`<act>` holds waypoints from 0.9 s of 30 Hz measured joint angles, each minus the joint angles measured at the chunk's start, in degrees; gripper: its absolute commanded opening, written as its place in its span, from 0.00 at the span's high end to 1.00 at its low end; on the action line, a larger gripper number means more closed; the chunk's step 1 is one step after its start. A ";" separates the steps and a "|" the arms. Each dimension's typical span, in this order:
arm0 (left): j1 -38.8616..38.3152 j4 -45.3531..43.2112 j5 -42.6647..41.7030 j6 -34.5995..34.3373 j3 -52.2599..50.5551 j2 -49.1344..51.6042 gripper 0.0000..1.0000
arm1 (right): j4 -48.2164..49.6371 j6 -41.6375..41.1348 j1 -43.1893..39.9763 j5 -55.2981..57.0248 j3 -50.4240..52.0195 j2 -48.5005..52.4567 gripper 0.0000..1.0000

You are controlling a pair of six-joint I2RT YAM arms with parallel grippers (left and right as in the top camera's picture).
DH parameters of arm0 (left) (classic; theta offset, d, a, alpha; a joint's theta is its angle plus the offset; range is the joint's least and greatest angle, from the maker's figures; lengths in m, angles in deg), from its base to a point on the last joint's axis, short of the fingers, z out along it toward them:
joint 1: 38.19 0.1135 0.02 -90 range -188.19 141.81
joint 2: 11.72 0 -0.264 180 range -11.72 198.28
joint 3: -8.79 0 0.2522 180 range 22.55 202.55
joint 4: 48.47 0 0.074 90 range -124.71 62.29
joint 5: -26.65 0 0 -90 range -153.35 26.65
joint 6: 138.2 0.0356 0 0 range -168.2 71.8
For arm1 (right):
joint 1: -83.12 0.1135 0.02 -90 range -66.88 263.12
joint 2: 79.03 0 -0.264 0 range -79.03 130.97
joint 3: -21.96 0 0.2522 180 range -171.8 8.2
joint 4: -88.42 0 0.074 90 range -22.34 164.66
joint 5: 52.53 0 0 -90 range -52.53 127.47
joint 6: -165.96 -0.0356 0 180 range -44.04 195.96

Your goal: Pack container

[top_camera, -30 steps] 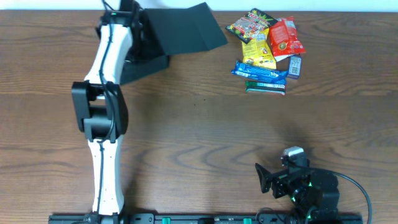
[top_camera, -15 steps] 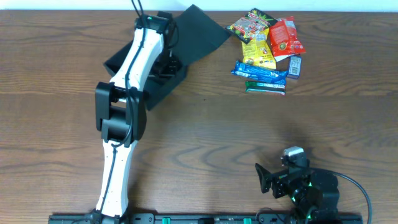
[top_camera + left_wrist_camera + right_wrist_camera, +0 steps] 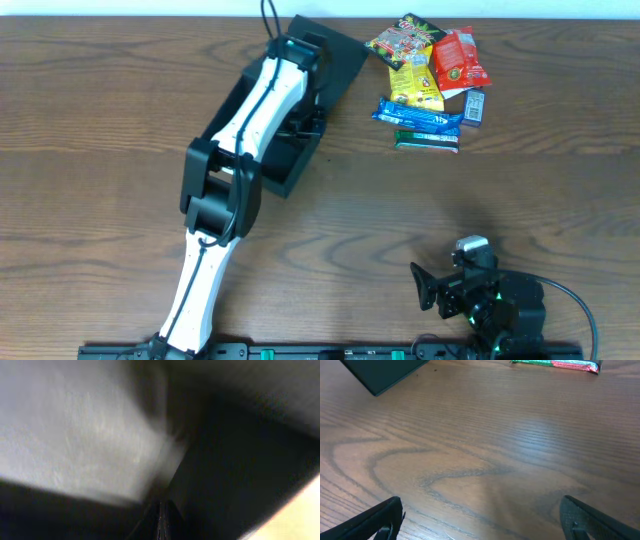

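Note:
The container (image 3: 283, 177), a dark green-black shallow box, lies askew at the back of the table with its flap lid (image 3: 337, 55) open toward the snack packets. My left arm reaches over it, and my left gripper (image 3: 308, 122) sits down inside, shut on the container's wall. The left wrist view is blurred: shut fingertips (image 3: 161, 527) against dark cardboard, with the pale lit flap (image 3: 75, 425) to the left. My right gripper (image 3: 425, 290) rests open near the front right edge. It holds nothing (image 3: 485, 525) and only bare wood lies below it.
A pile of snack packets (image 3: 428, 80) lies at the back right, just right of the lid. It includes a blue bar (image 3: 418, 115) and a green and red bar (image 3: 555, 363). The container's corner (image 3: 385, 372) shows at the top left of the right wrist view.
My left arm has swung to the right, taking the container with it and turning it. The lid now lies close to the snack pile. The right arm has not moved.

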 measured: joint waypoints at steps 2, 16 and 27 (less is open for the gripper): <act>-0.35 -2.21 2.54 -0.20 0.00 -0.87 0.94 | 0.00 0.00 0.00 0.00 0.00 0.00 0.01; -2.75 -4.96 2.82 27.06 0.35 -10.54 0.55 | 0.00 0.00 0.00 0.00 0.00 0.00 0.01; -2.16 -4.09 -1.29 36.00 -1.64 -6.91 0.51 | 0.00 0.00 0.00 0.00 0.00 0.00 0.01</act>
